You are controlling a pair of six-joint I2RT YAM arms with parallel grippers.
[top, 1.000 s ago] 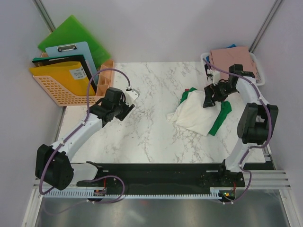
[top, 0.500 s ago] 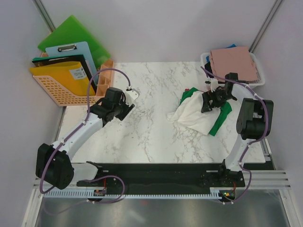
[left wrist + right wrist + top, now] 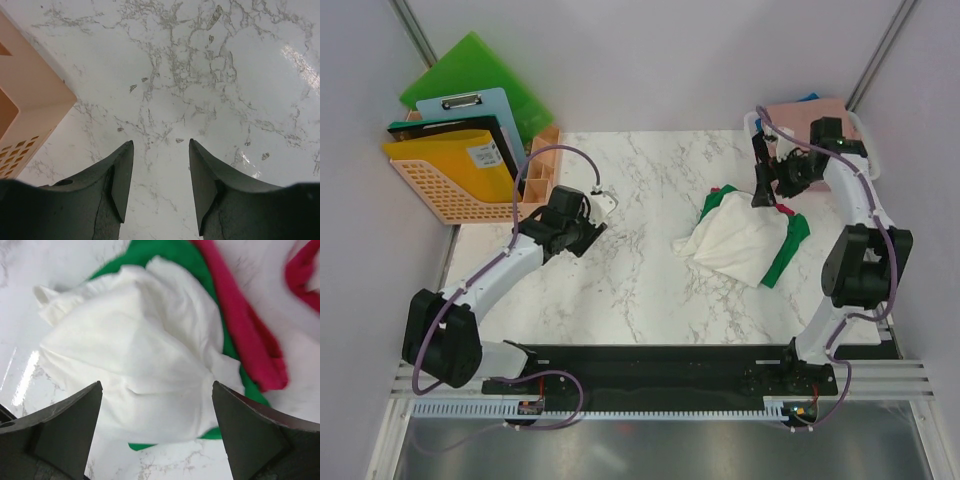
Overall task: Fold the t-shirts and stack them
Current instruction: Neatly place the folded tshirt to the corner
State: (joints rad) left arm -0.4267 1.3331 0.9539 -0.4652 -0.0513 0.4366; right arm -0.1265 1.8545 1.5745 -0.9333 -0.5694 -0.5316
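Desk: white marble, grey walls | white shirt crumpled over green shirt | left claw, right claw: jaws apart, nothing held

left pincer: jaws partly apart | right pincer: jaws spread wide

Heads up, you won't get any readable text out of this one. The only candidate is the small white sticker on the yellow folder standing in the orange basket, and from the top view its print is way too tiny to make out.
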